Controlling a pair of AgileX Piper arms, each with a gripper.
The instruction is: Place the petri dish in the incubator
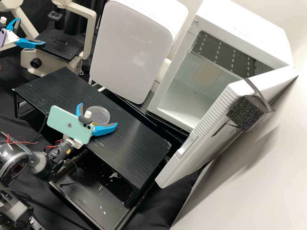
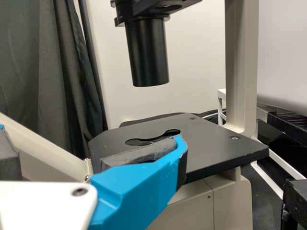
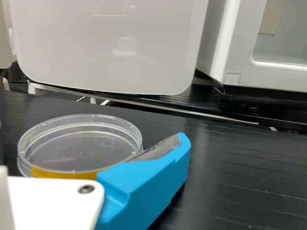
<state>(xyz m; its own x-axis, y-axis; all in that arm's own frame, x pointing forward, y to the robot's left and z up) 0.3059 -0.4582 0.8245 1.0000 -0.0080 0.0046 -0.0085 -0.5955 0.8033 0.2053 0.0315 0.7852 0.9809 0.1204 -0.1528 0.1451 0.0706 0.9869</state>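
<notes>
Black ribbed boards of a low stand (image 1: 137,140) run under the work in the high view, and on them the petri dish (image 1: 101,111) sits flat, directly ahead of the right gripper's (image 1: 98,114) palm and between its two spread fingers, one to either side of the round rim. Farther out past the fingertips, a closed white box (image 1: 131,48) stands ahead, while the incubator (image 1: 243,24), its door (image 1: 212,143) swung open, lies ahead and to the right of that gripper. The left gripper (image 1: 32,31), also wide, is well apart from the dish, so the right one is plainly the nearer. In the left wrist view a microscope (image 2: 240,72) is what lies ahead of the left gripper. In the right wrist view the dish lies just inside the visible blue finger (image 3: 144,187), close beside its grey pad (image 3: 160,148); whether pad and wall touch, I cannot tell. Being round, the dish has no long axis to match, so the coming grasp seems to turn on having it centred between the pads before they draw together. Carrying it onward would then mean moving forward and rightward, from where the gripper now is, to the opening.
</notes>
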